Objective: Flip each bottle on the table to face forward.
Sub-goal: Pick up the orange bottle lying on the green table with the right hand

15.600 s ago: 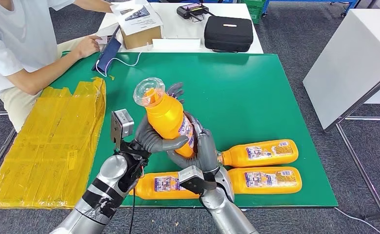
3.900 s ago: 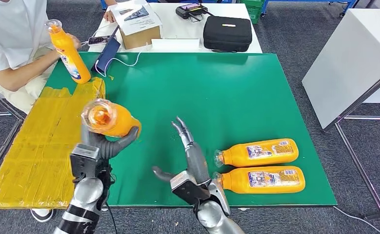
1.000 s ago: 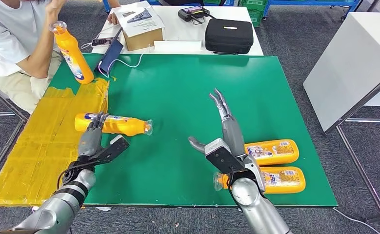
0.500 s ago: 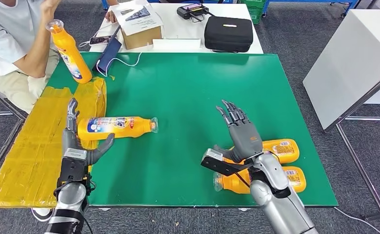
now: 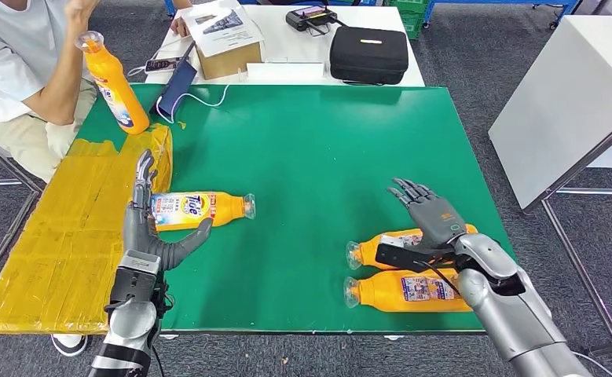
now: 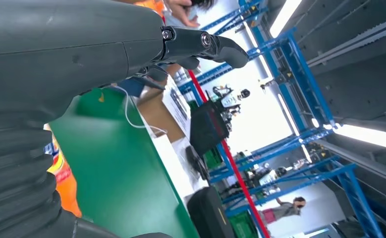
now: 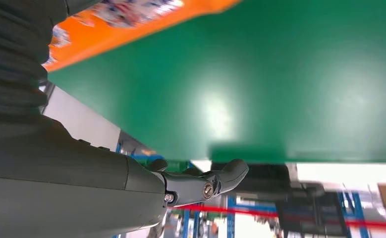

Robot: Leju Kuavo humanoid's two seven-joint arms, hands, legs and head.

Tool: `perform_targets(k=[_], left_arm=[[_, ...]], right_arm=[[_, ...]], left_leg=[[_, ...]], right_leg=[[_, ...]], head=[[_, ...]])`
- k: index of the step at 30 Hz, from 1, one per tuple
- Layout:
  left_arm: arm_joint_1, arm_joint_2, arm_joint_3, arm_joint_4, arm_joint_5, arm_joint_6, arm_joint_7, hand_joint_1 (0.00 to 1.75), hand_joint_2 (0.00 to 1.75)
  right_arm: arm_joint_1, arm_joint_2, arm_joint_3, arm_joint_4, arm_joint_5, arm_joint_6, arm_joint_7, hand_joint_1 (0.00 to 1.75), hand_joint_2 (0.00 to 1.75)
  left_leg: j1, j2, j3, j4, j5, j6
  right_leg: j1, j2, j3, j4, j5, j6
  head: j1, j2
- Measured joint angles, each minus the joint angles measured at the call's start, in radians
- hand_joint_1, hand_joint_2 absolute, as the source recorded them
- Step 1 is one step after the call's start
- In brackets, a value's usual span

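I've got L hand (image 5: 147, 228) open, empty beside the label-up bottle (image 5: 196, 209) mid-left on the worktop (image 5: 326, 149), R hand (image 5: 430, 221) open over two bottles (image 5: 408, 289) lower right, prob lined up to flip next.

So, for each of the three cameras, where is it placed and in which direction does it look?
Head view: high on the body, facing forward and down at the green table; shows the left robot hand and right robot hand.
Left wrist view: behind the left robot hand, looking across the table toward blue shelving.
Right wrist view: behind the right robot hand, facing the table by an orange bottle.
Shared: all three show the green table.
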Motion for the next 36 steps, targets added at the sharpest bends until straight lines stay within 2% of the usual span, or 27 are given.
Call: perform_targets(k=[10,14,30,33,36], left_arm=[[-0.021,0.000,-0.030,0.011,0.042,-0.036,0.001,0.00,1.75],[-0.029,0.000,-0.033,0.019,0.045,-0.037,0.001,0.00,1.75],[-0.054,0.000,-0.043,0.048,0.061,-0.048,0.000,0.00,1.75],[-0.061,-0.001,-0.053,0.057,0.065,-0.049,0.000,0.00,1.75],[-0.068,-0.005,-0.063,0.065,0.068,-0.054,0.004,0.00,1.75]], right_arm=[[-0.011,-0.110,0.009,0.046,-0.111,0.073,-0.037,0.00,1.75],[-0.014,-0.137,0.009,0.057,-0.121,0.080,-0.041,0.00,1.75],[-0.017,-0.180,0.029,0.089,-0.158,0.102,-0.047,0.00,1.75],[-0.029,-0.173,0.038,0.123,-0.117,0.072,-0.006,0.00,1.75],[-0.056,-0.140,0.049,0.195,-0.064,0.023,0.019,0.00,1.75]], left_leg=[[0.000,-0.001,-0.001,0.000,0.000,0.000],[0.000,-0.001,-0.001,0.000,0.000,0.000],[0.000,-0.001,-0.002,0.000,0.000,0.000],[0.000,-0.001,-0.002,0.000,0.000,0.000],[0.000,0.000,-0.001,0.000,0.000,0.000]], right_leg=[[0.000,0.000,0.000,0.000,0.000,0.000],[0.000,0.000,-0.001,0.000,0.000,0.000],[0.000,0.000,-0.001,0.000,0.000,0.000],[0.000,0.000,-0.001,0.000,0.000,0.000],[0.000,0.000,-0.001,0.000,0.000,0.000]], head=[[0.000,0.000],[0.000,0.000],[0.000,0.000],[0.000,0.000],[0.000,0.000]])
